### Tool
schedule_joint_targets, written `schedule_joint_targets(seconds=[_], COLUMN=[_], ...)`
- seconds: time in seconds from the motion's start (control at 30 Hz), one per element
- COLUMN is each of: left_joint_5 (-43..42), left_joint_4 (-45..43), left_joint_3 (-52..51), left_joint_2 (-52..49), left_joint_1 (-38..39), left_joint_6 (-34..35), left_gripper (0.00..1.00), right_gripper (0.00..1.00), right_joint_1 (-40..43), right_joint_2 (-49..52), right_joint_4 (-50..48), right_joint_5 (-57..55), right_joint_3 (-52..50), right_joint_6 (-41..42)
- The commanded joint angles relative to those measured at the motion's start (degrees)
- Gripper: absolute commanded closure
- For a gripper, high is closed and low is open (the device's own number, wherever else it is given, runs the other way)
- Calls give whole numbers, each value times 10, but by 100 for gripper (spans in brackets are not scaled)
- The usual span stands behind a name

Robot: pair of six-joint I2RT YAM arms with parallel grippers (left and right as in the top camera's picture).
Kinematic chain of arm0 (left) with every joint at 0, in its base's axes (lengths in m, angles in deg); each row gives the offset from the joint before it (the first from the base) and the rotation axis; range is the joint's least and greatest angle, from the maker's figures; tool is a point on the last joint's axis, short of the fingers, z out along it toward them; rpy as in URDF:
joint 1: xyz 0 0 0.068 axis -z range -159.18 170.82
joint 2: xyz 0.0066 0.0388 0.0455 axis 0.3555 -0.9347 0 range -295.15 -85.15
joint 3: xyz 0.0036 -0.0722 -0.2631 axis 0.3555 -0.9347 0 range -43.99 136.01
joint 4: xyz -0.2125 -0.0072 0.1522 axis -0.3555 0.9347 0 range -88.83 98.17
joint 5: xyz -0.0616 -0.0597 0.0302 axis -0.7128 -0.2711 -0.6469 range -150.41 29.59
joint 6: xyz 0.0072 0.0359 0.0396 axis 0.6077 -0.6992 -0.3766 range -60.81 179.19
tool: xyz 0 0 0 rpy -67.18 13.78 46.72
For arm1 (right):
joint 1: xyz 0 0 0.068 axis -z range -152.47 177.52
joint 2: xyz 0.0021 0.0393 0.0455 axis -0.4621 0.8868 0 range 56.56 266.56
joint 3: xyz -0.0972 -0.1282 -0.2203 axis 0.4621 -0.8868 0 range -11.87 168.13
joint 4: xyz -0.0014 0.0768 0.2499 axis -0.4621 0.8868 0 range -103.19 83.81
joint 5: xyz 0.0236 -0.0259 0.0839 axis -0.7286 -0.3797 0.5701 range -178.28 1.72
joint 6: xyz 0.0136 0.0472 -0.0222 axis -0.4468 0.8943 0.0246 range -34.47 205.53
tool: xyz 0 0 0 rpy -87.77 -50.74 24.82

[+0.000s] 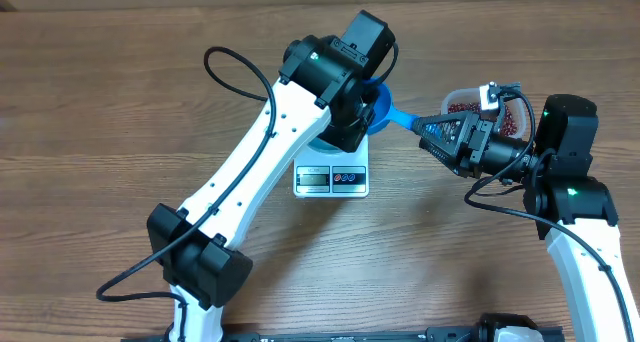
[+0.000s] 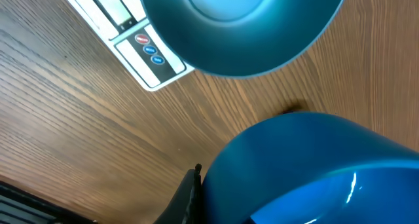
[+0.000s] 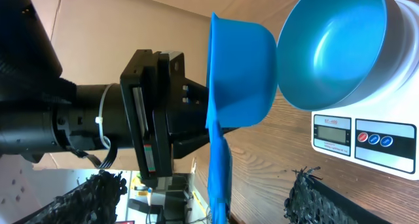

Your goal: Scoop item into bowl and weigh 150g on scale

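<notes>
The deep blue bowl (image 3: 334,47) sits on the white scale (image 3: 363,135) and looks empty inside. From above, my left arm hides most of the bowl; the scale (image 1: 333,177) shows its display. A small blue scoop (image 3: 239,73) hangs on its side beside the bowl, above the table. My left gripper (image 1: 358,117) is shut on the scoop's cup (image 2: 314,171), one finger (image 2: 190,194) pressed against it. The scoop handle (image 3: 219,178) hangs between my right gripper's (image 3: 208,196) open fingers without touching either. The item, red-brown beans (image 1: 510,117), lies in a clear tub.
The clear tub (image 1: 462,100) stands right of the scale, just behind my right gripper (image 1: 425,129). My left arm (image 1: 270,152) stretches diagonally over the table's middle and over the scale. Bare wooden tabletop (image 1: 120,102) lies to the left and front.
</notes>
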Motion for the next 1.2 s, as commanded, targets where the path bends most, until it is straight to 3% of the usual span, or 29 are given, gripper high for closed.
schedule_joint_targets(seconds=[0.0,0.23,0.57,1.17], left_joint_5=[-6,-6,-6,-6], left_joint_4=[-3,-3,-3,-3], left_joint_3=[13,13,13,13], left_joint_2=[14,14,14,14], left_joint_1=[11,23,39,46], left_joint_6=[8,8,19,23], left_gripper=[96,96,96,96], right_gripper=[16,22,51,82], right_joint_1=[1,1,1,1], right_joint_2=[0,0,0,1], right_joint_4=[-4,-4,-4,-4], right_joint_5=[5,5,0,0], right_joint_3=[13,13,13,13], right_joint_6=[0,0,0,0])
